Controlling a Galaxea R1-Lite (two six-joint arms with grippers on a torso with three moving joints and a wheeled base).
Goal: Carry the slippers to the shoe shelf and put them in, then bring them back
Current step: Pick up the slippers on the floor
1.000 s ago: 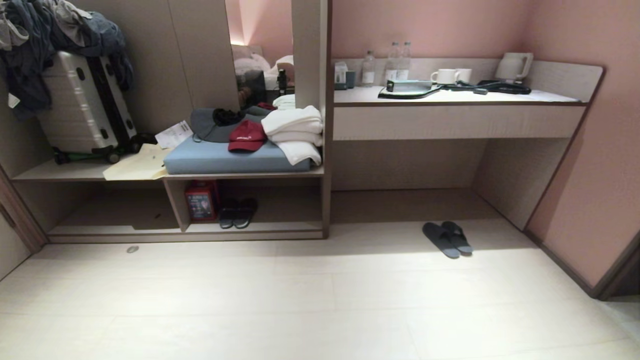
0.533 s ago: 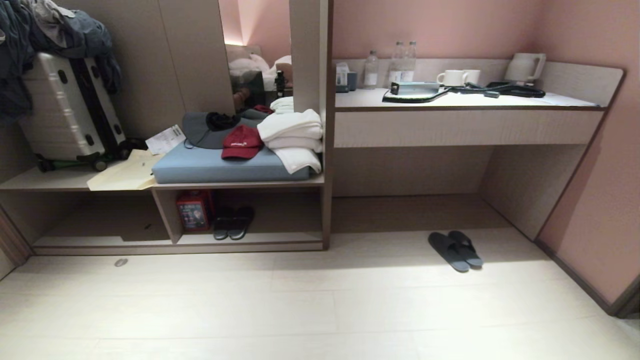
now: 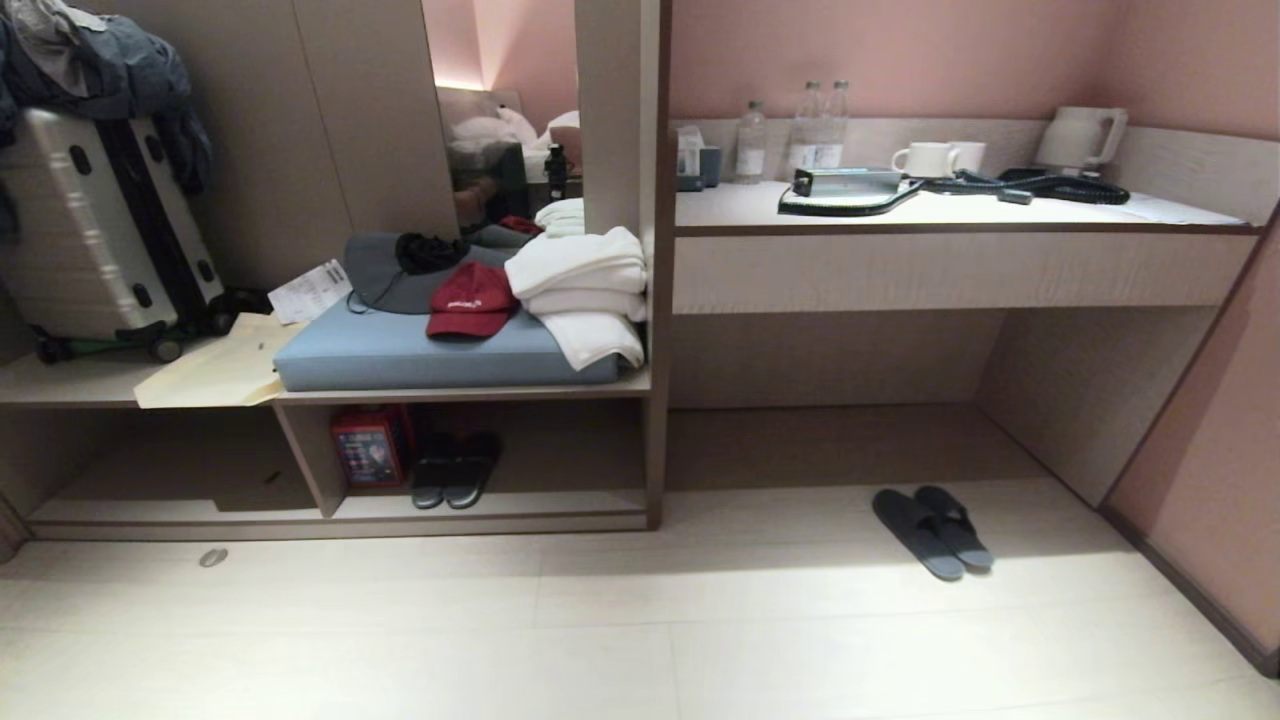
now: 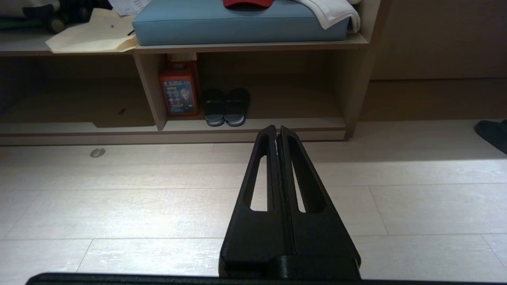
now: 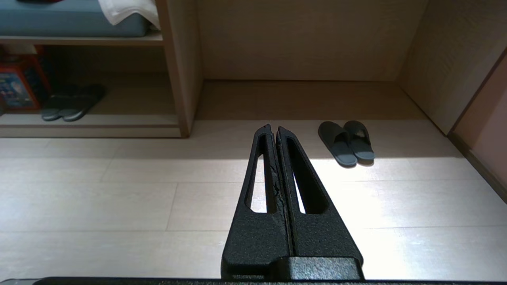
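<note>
Nothing among the furnishings has moved since the earlier frame; only the head camera has drawn nearer, spreading the scene lower and outward.

Both slippers [image 3: 932, 530] lie side by side on the pale floor [image 3: 600, 630], right of the shoe shelf [image 3: 480, 510] and outside it, by the desk recess. A darker pair [image 3: 455, 470] sits inside that shelf beside what seems a red box [image 3: 368, 447]. Left gripper [image 4: 277, 130] and right gripper [image 5: 274, 129] hang above the floor, fingers pressed together, holding nothing.
</note>
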